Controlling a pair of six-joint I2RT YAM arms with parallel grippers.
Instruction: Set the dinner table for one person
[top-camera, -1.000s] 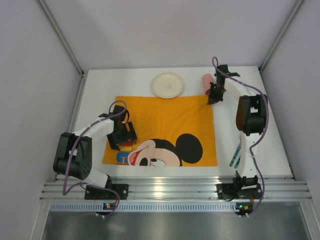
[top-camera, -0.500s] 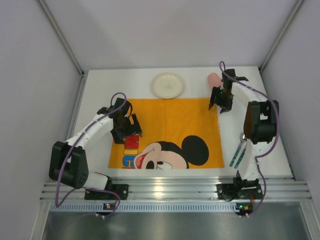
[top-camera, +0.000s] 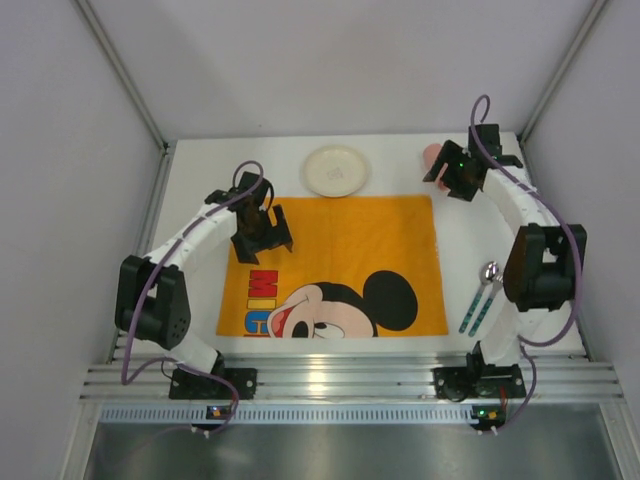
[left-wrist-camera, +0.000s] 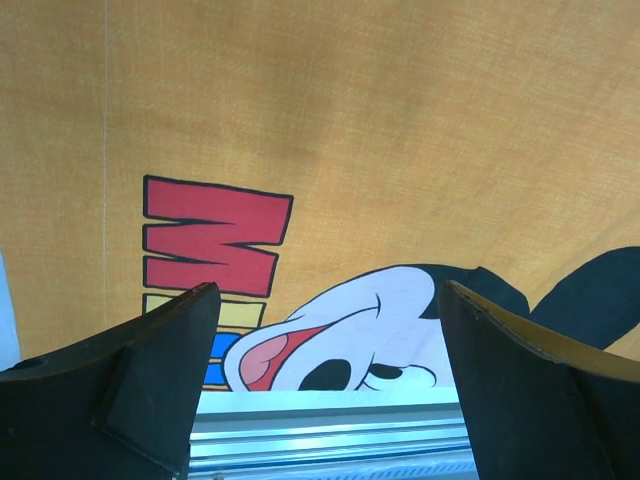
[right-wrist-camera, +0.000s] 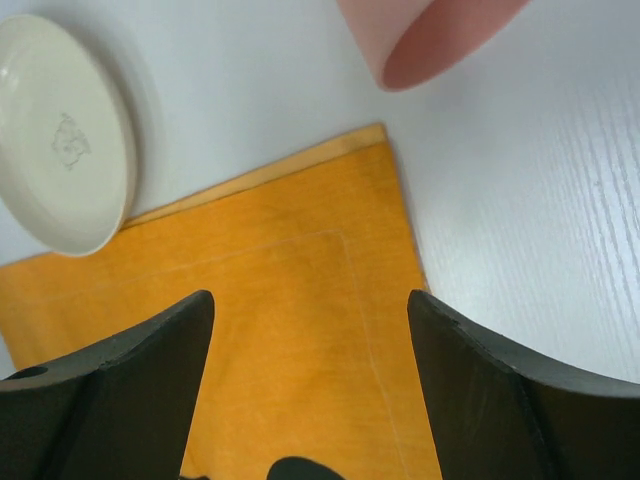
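The white dinner table (top-camera: 195, 185) carries an orange Mickey Mouse placemat (top-camera: 340, 240) lying flat across its middle. My left gripper (top-camera: 262, 243) hovers open over the mat's left part; in its wrist view the gripper (left-wrist-camera: 328, 300) is empty, with the printed face (left-wrist-camera: 390, 320) below it. My right gripper (top-camera: 450, 183) stands open above the mat's far right corner (right-wrist-camera: 380, 135), and nothing lies in the gripper (right-wrist-camera: 310, 305). A pink cup (top-camera: 432, 153) lies on its side just beyond that corner.
A small white plate (top-camera: 336, 170) sits on the table past the mat's far edge, also visible as the plate (right-wrist-camera: 60, 140) in the right wrist view. Two teal-handled utensils (top-camera: 478, 305), one a spoon, lie right of the mat. Grey walls enclose the table.
My right gripper opened, let go of the mat's far right corner and rose toward the back right. The mat shifted right and lies straighter. My left arm moved farther from the near edge.
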